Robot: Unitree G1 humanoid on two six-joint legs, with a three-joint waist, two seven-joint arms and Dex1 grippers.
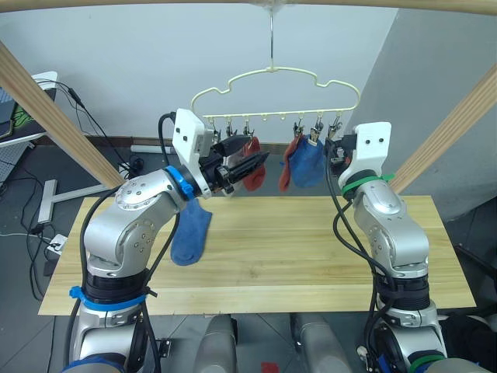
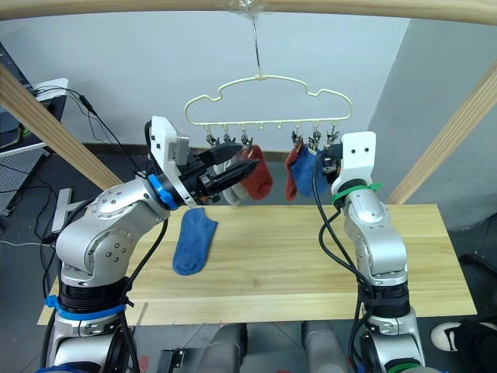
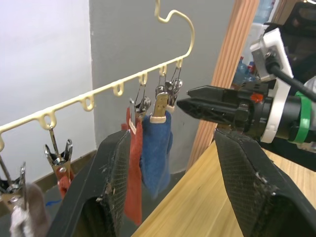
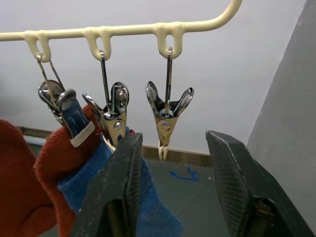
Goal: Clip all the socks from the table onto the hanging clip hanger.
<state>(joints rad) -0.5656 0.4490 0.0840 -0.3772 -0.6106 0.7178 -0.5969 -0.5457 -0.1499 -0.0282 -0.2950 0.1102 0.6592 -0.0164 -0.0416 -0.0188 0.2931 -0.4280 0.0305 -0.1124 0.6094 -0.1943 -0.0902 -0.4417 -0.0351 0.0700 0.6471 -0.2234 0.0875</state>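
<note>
Hanging from the hook under the wooden frame pole [image 1: 248,6], the clip hanger [image 1: 276,87] already carries a red sock [image 1: 252,165] towards its left side, and a second red sock [image 1: 286,169] with a blue sock [image 1: 308,162] towards its right; a pale grey sock seems to hang at the far left clip in the left wrist view, though I cannot be sure. One blue sock [image 1: 191,233] lies on the table [image 1: 311,256], just below the left gripper [image 1: 247,165]. That gripper is raised near the left clips with its fingers half open and nothing between them; the right gripper [image 4: 170,197] is also open and empty, framing the empty end clip [image 4: 168,116]. The step in hand looks like fetching the remaining blue sock, so the left arm would do well to back away from the hanging red sock before dropping, then pinch the sock near its cuff so an edge stands free for the clip. Room is tight around the clips and both slanted frame poles, but the tabletop around the sock is open, well in from the near edge.
</note>
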